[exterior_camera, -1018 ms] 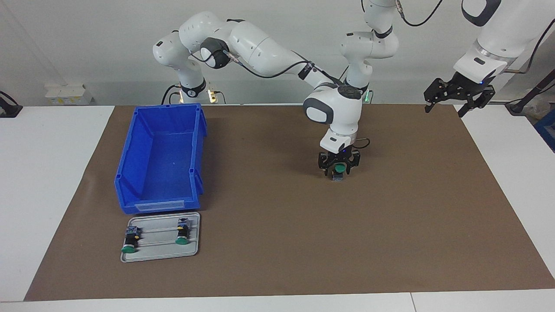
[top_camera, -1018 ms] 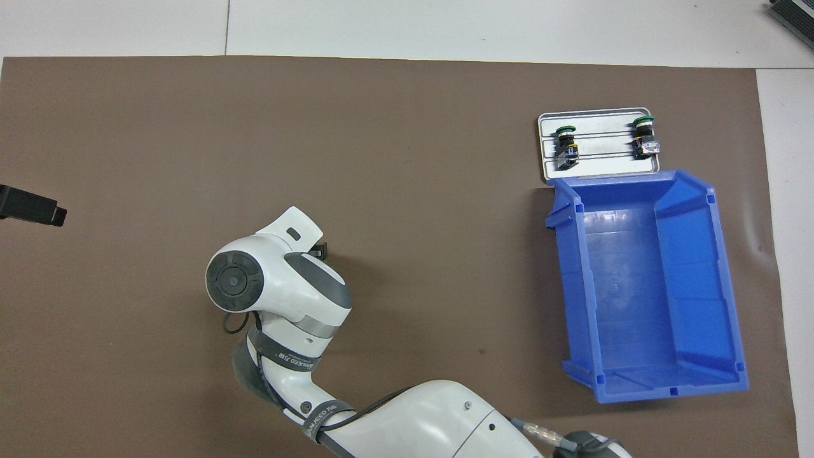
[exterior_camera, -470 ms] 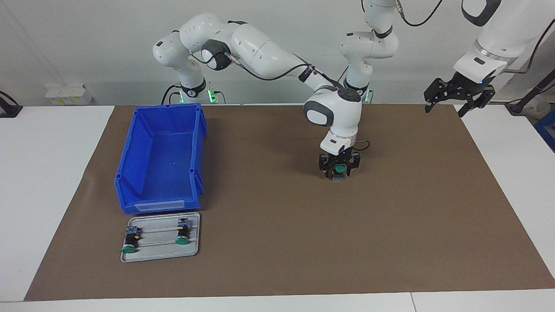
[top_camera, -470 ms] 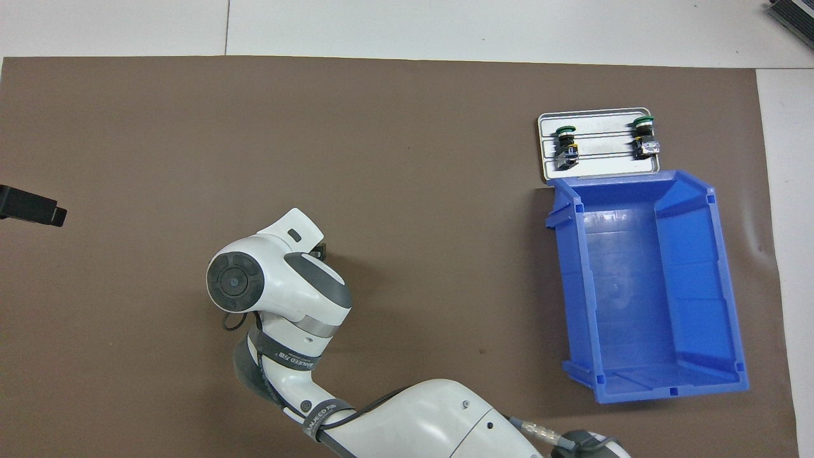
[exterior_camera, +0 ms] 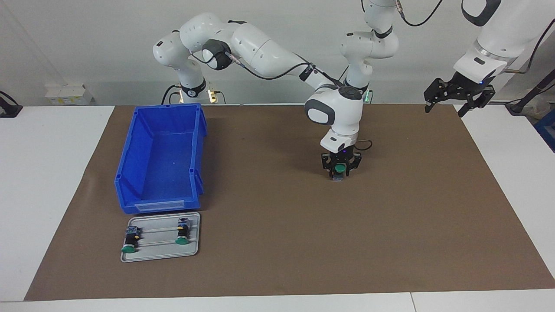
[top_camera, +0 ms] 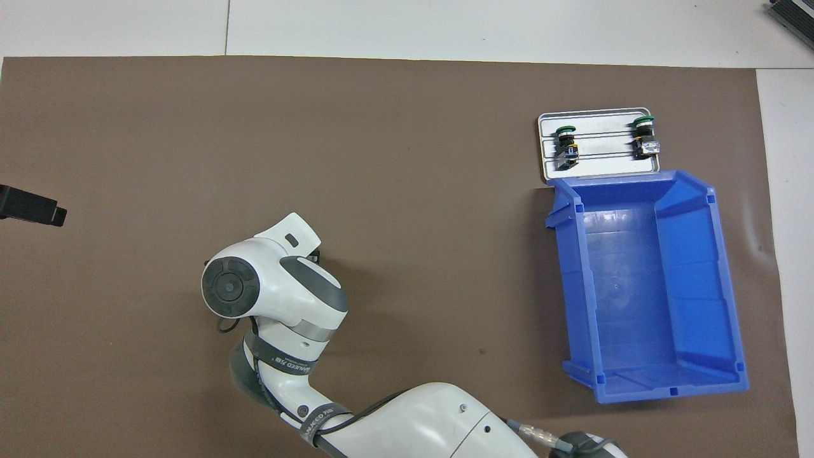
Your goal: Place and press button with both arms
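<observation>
Broadly, one brown mat (exterior_camera: 277, 242) covers most of the white table (exterior_camera: 47, 173), and two white arms work over it. One, the right arm (exterior_camera: 260, 47), reaches from its base across the mat toward the middle; in the overhead view its wrist hides its own claw. The other, the left arm (exterior_camera: 498, 30), waits raised over the mat's edge at its own end of the table. One blue bin (exterior_camera: 160, 160) sits at the right arm's end of the mat, with nothing in it. One grey tray (exterior_camera: 160, 249) lies just beside the bin's short wall, farther from the robots. The left gripper (exterior_camera: 448, 108) hangs in the air with its fingers spread apart, holding nothing. The right gripper (exterior_camera: 340, 167) is down at the mat near its middle, its fingers at either side of one button (exterior_camera: 340, 168) that stands on the mat with its green cap showing between them; whether the fingers actually clamp the button or stand just off it, I cannot tell. Three buttons show in all: that one, plus two spare buttons (exterior_camera: 130, 240) lying on their sides on the tray, apart from each other, green caps pointing away from the robots.
</observation>
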### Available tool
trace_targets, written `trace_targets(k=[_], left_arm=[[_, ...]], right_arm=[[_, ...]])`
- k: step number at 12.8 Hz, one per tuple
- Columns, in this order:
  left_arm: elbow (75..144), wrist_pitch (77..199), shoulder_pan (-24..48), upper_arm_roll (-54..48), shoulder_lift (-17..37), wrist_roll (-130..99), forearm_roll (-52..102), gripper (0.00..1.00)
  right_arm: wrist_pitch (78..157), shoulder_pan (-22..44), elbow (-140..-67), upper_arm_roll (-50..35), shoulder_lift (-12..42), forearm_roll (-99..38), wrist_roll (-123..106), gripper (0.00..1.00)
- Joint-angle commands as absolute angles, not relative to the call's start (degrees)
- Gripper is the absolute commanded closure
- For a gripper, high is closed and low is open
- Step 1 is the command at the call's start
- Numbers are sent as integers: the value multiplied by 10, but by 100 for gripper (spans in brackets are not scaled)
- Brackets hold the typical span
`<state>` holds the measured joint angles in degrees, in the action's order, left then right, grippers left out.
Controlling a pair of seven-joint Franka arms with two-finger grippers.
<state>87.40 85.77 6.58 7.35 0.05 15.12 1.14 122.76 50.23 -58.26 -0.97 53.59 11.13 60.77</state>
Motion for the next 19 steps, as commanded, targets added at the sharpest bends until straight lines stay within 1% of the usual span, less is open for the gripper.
trace_targets(k=[1, 2, 3, 5, 6, 8, 10, 13, 16, 19], left_arm=[[887, 855, 64, 70, -12, 146, 0, 0], [887, 856, 64, 69, -12, 146, 0, 0], [887, 855, 64, 70, -12, 146, 0, 0], [887, 855, 64, 70, -12, 146, 0, 0], [887, 856, 64, 70, -12, 146, 0, 0], [887, 856, 64, 70, -12, 146, 0, 0], [887, 856, 64, 70, -12, 146, 0, 0], [887, 856, 64, 70, -12, 146, 0, 0], [887, 855, 64, 70, -12, 146, 0, 0], [887, 856, 64, 70, -12, 146, 0, 0]], right_arm=[[1236, 503, -583, -13, 534, 127, 637, 47], [1236, 503, -583, -13, 534, 127, 638, 50], [1238, 504, -584, -14, 534, 127, 640, 58], [1243, 504, -584, -14, 534, 126, 646, 65], [1244, 504, -584, -14, 534, 126, 646, 70], [1243, 503, -584, -15, 534, 126, 646, 83], [1239, 493, -583, -15, 523, 122, 643, 100], [1221, 434, -584, -17, 473, 112, 603, 100], [1171, 347, -592, -16, 415, 56, 451, 100], [1073, 244, -610, -16, 349, 33, 307, 100]])
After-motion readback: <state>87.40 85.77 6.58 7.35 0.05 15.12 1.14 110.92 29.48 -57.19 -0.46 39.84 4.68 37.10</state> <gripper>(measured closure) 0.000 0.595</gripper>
